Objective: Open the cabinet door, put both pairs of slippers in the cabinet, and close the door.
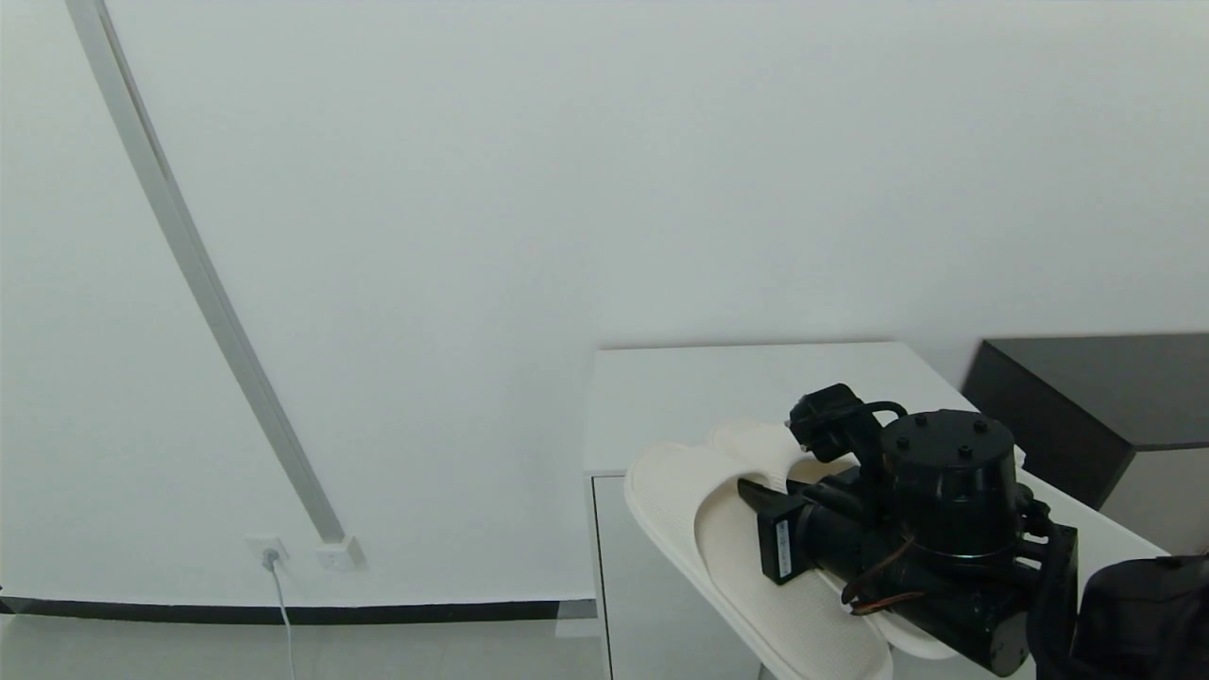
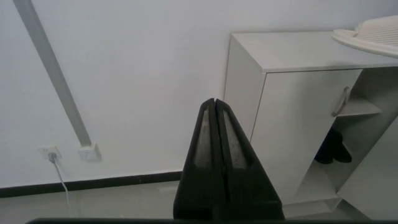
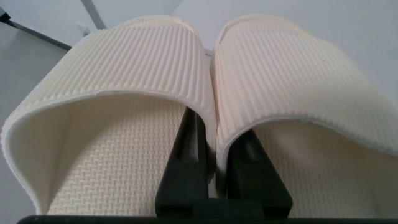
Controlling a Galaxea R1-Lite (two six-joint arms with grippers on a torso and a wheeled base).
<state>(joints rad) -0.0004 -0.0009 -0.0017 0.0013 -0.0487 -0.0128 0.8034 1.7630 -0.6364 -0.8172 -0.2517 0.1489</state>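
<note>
**My right claw point(image 3: 214, 165) is clamped on a pair of slippers point(image 3: 155, 68) over the cabinet point(image 1: 718, 387); my left claw point(image 2: 214, 140) is pressed together on nothing.**

My right fingers sit inside the two uppers and pinch their neighbouring inner walls together, so both slippers hang from one bite. In the head view they are at 5 o'clock, toes towards 10 o'clock, above the front edge of the cabinet top; I cannot tell whether they touch it. I judge them light and soft. The ribbed uppers should give good grip, but the soles can flex and splay. The joined inner walls near the openings look the surest hold. Beyond my left claw, at 3 o'clock, the cabinet stands open, with a shelf point(image 2: 364, 111) above dark shoes point(image 2: 333, 148).
</note>
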